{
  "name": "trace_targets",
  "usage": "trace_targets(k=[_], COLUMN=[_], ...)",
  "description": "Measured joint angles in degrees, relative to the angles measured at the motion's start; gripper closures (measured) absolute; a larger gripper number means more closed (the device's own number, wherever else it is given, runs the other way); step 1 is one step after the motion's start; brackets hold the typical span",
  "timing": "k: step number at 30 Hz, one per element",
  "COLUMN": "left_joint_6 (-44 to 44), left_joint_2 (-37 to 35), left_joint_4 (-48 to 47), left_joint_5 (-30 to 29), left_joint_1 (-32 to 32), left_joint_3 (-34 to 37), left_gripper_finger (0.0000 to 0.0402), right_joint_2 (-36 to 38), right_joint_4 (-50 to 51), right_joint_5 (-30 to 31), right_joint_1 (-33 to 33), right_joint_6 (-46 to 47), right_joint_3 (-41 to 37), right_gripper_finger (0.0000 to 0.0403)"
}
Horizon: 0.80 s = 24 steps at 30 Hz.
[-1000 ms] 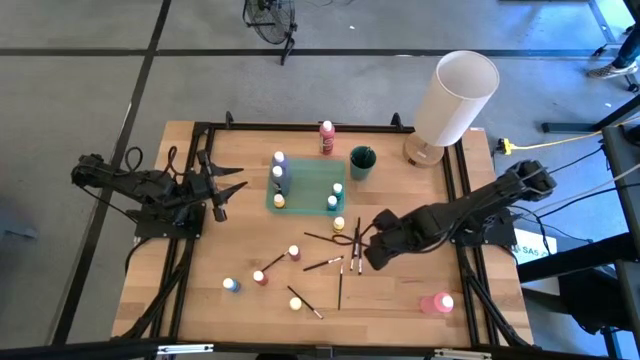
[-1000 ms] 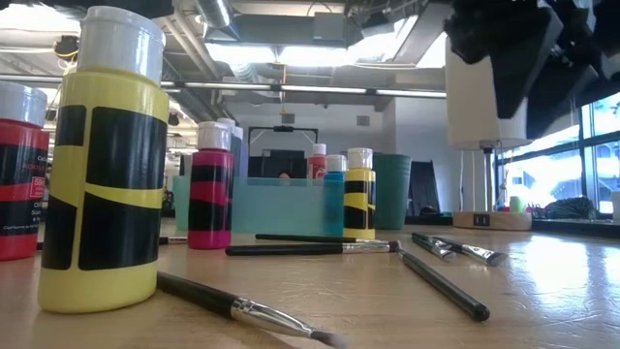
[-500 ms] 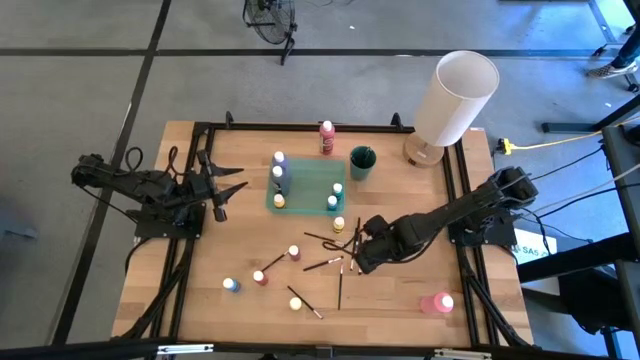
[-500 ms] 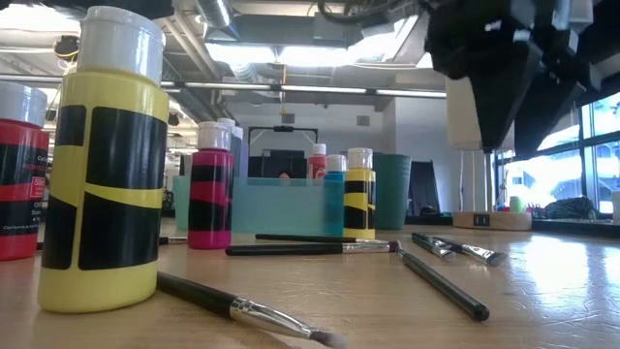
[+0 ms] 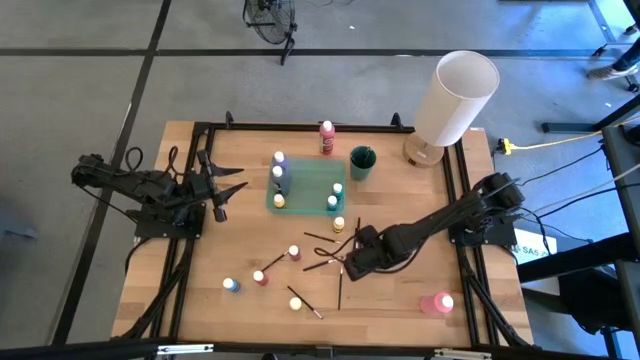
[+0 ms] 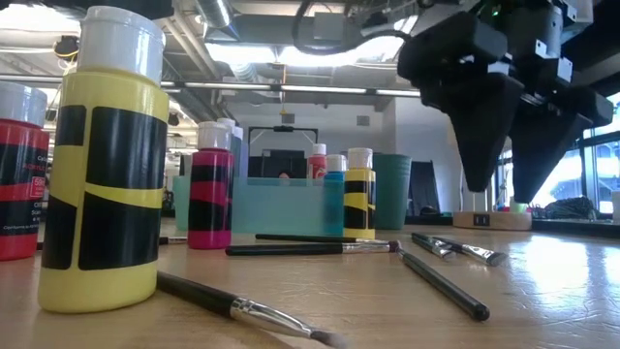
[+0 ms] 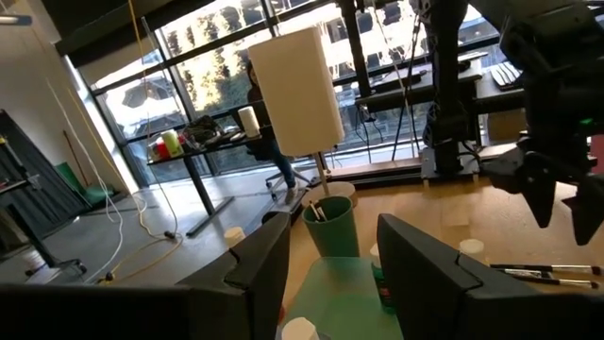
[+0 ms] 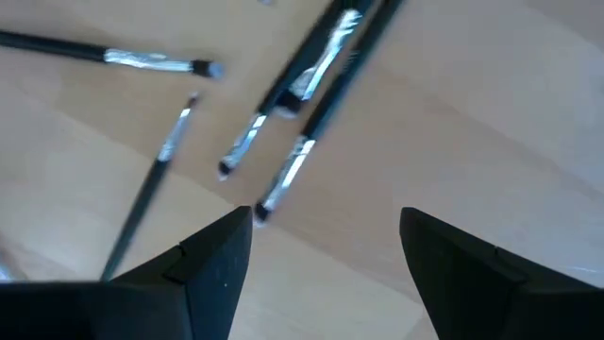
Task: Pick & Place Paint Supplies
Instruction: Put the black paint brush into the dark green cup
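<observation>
Several thin dark-handled brushes [image 5: 335, 250] lie crossed on the wooden table, right of centre; in the right wrist view the brushes [image 8: 297, 90] show just past my fingers. My right gripper [image 5: 350, 262] hangs open above them, pointing down, its fingertips clear of the table in the low view [image 6: 501, 194]. Small white-capped paint bottles [image 5: 259, 277] stand loose near the front left, and a yellow one [image 6: 102, 165] fills the low view's left. My left gripper [image 5: 222, 190] waits open at the table's left, pointing level.
A teal tray [image 5: 305, 172] at the centre back holds a few bottles. A green cup [image 5: 361, 162] stands beside the tray, a red bottle [image 5: 327, 137] at the far edge and a big white cylinder [image 5: 455, 100] at the back right. A pink bottle [image 5: 437, 302] stands front right.
My right gripper has come down toward the table and gone toward its left and near edges, ending over the crossed brushes. It stays open. The brushes and bottles have not moved.
</observation>
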<state>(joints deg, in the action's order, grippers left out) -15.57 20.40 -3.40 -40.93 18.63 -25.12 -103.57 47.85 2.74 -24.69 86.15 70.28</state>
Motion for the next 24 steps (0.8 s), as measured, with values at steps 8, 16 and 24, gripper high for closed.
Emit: trace_targets(k=[8,16,24], left_joint_6=[1.8,3.9,3.9], left_joint_2=[0.0,0.0,0.0], left_joint_4=[-0.5,-1.3,-1.3], left_joint_5=[0.1,0.1,0.1], left_joint_1=[0.0,0.0,0.0], left_joint_3=[0.0,0.0,0.0], left_gripper_finger=[0.0245,0.0245,0.0245], right_joint_2=[-2.6,-5.5,-6.7], right_joint_4=[-7.2,-8.3,-7.5], right_joint_5=[0.2,0.0,0.0], right_joint_1=[-0.6,-1.7,-1.7], right_joint_6=[0.1,2.4,2.6], right_joint_3=[0.0,0.0,0.0], right_gripper_finger=[0.0130,0.0130,0.0130])
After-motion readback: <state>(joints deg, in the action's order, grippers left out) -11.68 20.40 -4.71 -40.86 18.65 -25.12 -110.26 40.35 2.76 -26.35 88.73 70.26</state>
